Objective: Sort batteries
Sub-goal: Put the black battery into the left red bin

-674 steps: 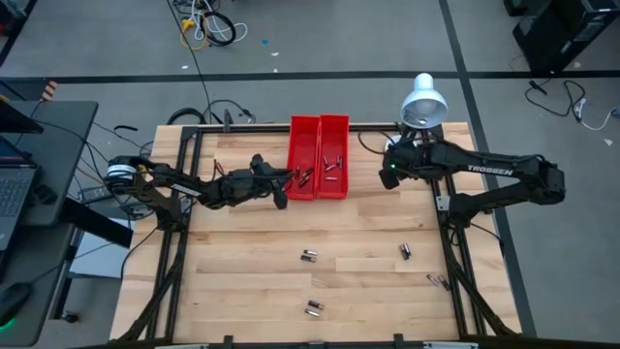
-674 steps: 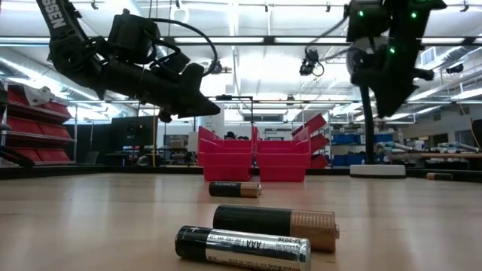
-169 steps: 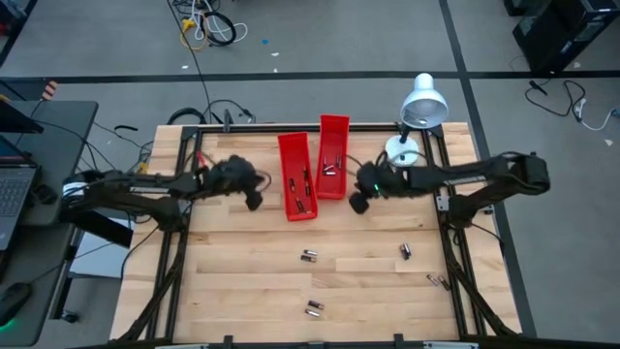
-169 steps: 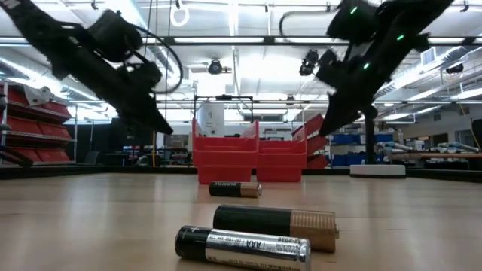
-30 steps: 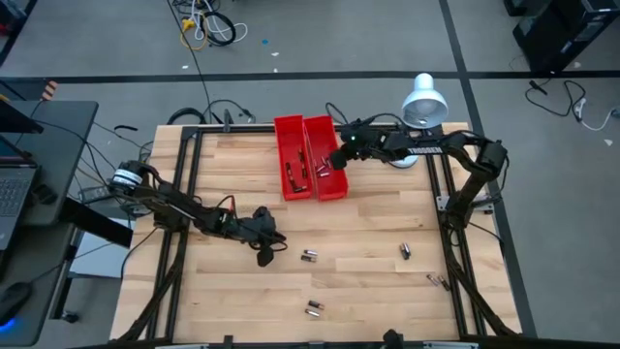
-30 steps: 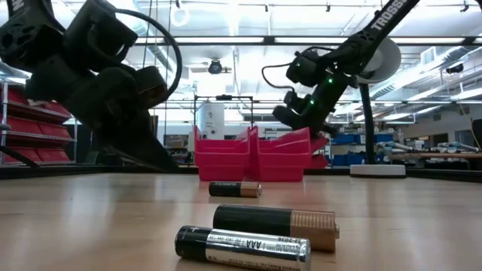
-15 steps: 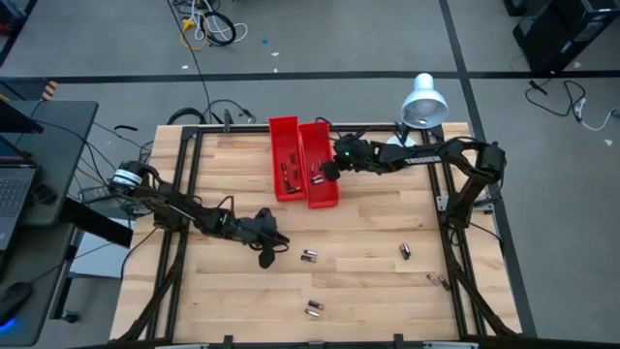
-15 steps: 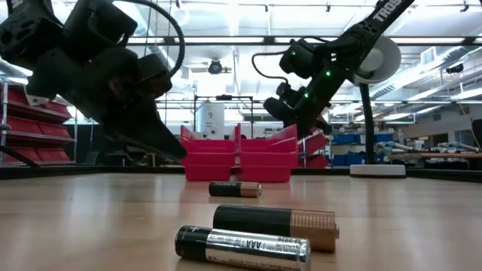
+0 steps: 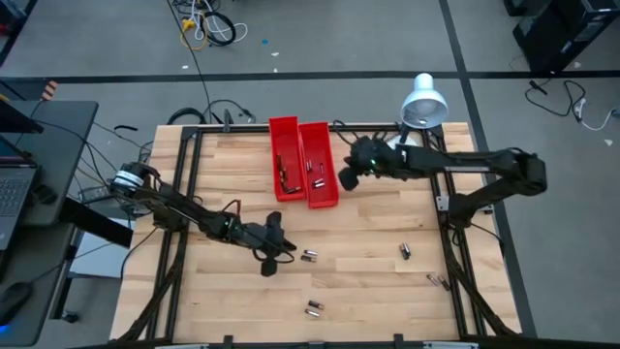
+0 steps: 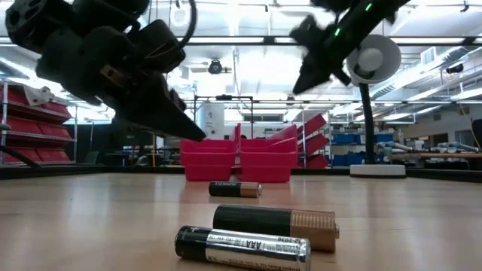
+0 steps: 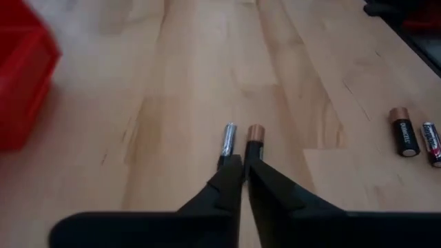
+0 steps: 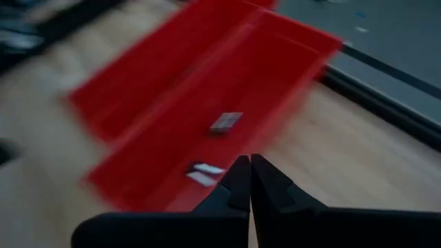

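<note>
Wooden table (image 9: pixel 387 291) with batteries (image 9: pixel 309 257) loose across its near half, more in two red bins (image 9: pixel 302 160) at the far edge. Left gripper (image 9: pixel 275 254) low, fingers pressed together, just beside one loose pair. Right gripper (image 9: pixel 345 178) pinched closed, empty, beside the bins.

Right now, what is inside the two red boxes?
The right red plastic bin holds a few small silvery batteries, the left one dark, copper-ended ones. The bin walls hide the contents in the low view, so no exact count is possible.
</note>
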### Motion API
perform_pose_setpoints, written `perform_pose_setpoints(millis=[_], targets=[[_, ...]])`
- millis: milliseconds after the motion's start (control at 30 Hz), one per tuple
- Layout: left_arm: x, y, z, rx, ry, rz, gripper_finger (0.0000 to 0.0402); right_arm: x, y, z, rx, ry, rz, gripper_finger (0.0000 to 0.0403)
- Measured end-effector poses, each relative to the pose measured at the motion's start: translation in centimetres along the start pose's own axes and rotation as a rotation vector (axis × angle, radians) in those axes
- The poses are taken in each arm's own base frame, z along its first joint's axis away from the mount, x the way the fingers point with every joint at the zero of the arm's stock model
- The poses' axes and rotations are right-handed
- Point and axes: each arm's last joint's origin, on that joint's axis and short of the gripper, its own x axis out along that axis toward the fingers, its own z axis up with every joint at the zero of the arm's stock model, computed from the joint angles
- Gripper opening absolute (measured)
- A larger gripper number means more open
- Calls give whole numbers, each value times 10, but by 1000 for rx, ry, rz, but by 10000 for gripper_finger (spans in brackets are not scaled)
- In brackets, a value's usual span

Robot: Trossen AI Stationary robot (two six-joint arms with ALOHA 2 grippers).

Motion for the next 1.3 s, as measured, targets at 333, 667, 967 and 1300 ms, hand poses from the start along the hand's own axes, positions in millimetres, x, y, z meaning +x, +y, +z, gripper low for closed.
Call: perform_pose_setpoints(millis=[333, 667, 967, 1300], targets=[[44, -14, -6, 82, 85, -97, 160, -51, 53, -47, -113, -14, 60, 1], [61, -11, -11, 70, 127, -56, 178, -69, 74, -96, -83, -36, 88, 1], [59, -12, -8, 64, 120, -49, 162, -82, 85, -107, -82, -57, 151, 1], [58, -12, 7, 39, -27, 8, 223, -83, 83, -137, -20, -13, 170, 0]])
